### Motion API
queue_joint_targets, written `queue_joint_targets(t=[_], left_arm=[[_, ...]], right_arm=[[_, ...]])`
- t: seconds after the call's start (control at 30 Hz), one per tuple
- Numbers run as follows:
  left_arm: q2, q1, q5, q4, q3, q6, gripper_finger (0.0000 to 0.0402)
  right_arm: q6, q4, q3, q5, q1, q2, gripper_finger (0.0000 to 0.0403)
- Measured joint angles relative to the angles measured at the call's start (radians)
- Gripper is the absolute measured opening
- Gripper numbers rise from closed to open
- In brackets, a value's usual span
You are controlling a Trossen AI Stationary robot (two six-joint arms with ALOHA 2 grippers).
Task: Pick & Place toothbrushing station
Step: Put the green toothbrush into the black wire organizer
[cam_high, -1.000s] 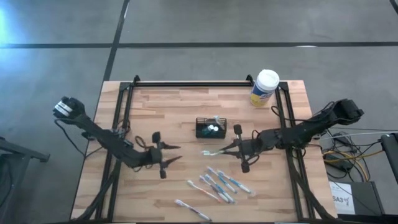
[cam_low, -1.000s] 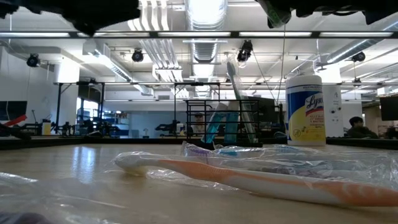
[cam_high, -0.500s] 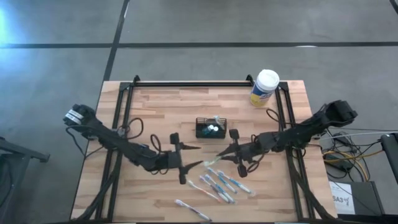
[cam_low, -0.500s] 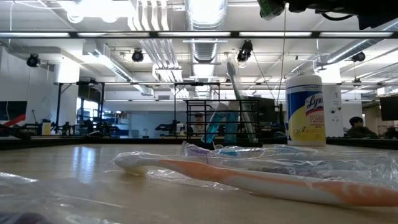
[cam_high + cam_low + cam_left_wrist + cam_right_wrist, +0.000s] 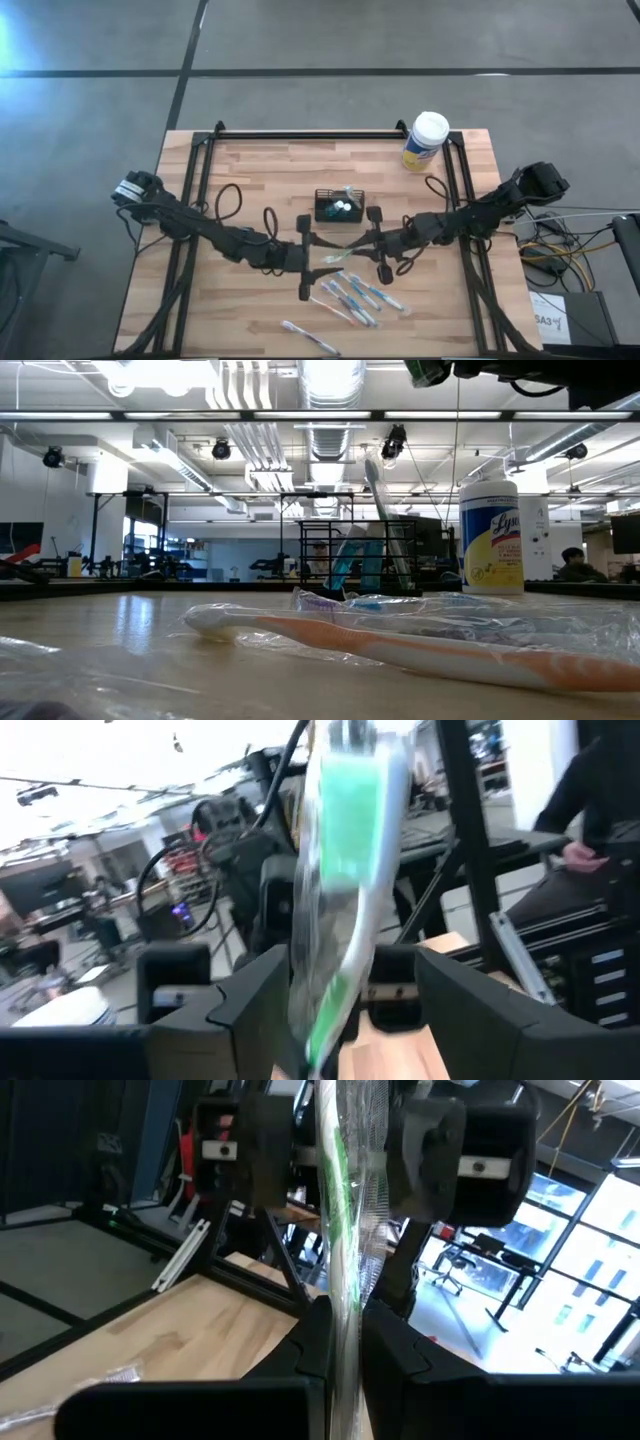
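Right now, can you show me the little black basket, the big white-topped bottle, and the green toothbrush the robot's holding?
black caddy (image 5: 339,206), high view, its mesh rim.
white-lidded canister (image 5: 429,129), high view, its lid.
green wrapped toothbrush (image 5: 340,860), left wrist view, its green handle.

Wrapped green toothbrush (image 5: 340,900) blurred, cut off above.

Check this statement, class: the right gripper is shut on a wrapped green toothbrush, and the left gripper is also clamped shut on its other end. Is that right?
Not quite. The right gripper is shut on the wrapped green toothbrush, but the left gripper is not clamped. The left wrist view shows its fingers standing open on either side of the wrapper.
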Motion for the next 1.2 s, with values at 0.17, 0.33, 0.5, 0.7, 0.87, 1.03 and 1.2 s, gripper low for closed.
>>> queue_joint_targets(t=[0.17,0.33,0.5,0.7,0.87,1.03,1.2], left_arm=[[0.000,0.012,0.062,0.001,0.008,-0.010,0.0200],[0.000,0.015,0.096,0.008,0.008,-0.026,0.0175],[0.000,0.022,0.124,0.016,0.008,-0.020,0.0155],[0.000,0.033,0.160,0.023,0.008,-0.034,0.0127],[0.000,0.035,0.173,0.019,0.008,-0.033,0.0057],[0.000,0.042,0.170,0.026,0.008,-0.011,0.0014],[-0.001,0.052,0.178,0.018,0.008,0.005,0.0009]], right_arm=[[-0.030,0.121,0.002,0.003,-0.001,0.067,0.0022],[-0.039,0.227,0.002,0.003,-0.011,0.132,0.0022],[-0.020,0.255,0.003,-0.001,-0.029,0.156,0.0023],[-0.009,0.250,0.028,-0.002,-0.031,0.179,0.0023],[-0.020,0.249,0.032,-0.003,-0.031,0.187,0.0023],[-0.017,0.249,0.027,-0.005,-0.030,0.177,0.0023],[0.004,0.250,0.027,0.005,-0.031,0.177,0.0029]])
